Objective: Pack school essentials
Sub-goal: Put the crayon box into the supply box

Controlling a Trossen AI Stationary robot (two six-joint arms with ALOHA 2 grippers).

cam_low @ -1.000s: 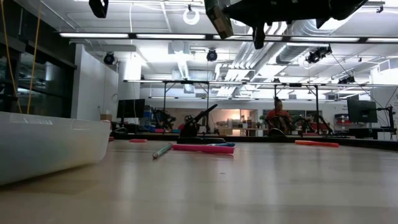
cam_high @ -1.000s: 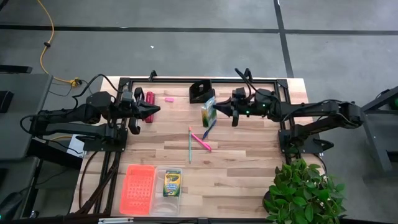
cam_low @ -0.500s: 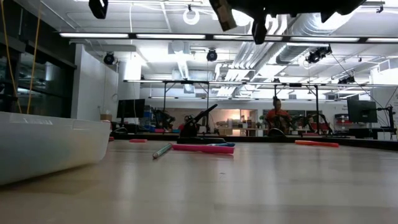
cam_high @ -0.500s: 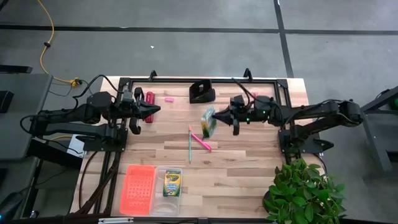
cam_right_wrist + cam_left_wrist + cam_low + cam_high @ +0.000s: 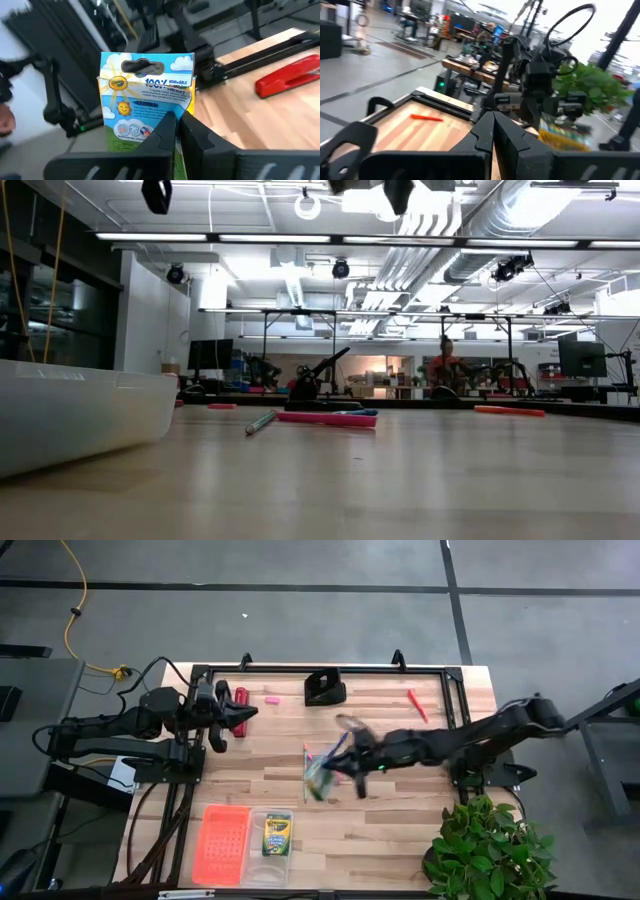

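Right jaws clamped on a small crayon pack, carried above mid tabletop

Wooden tabletop (image 5: 400, 810); right arm reaching toward the middle, right gripper (image 5: 335, 772) gripping the small Crayola box (image 5: 145, 105) above the pink, blue and green pens (image 5: 322, 764); left gripper (image 5: 240, 716) parked at the far left edge, jaws together, holding nothing; orange tray (image 5: 222, 844) and clear bin (image 5: 268, 855) at the near edge, yellow-green crayon box (image 5: 276, 834) lying in the bin; black block (image 5: 325, 687); red stapler (image 5: 290, 75); red pen (image 5: 416, 705); tiny pink eraser (image 5: 270, 698)
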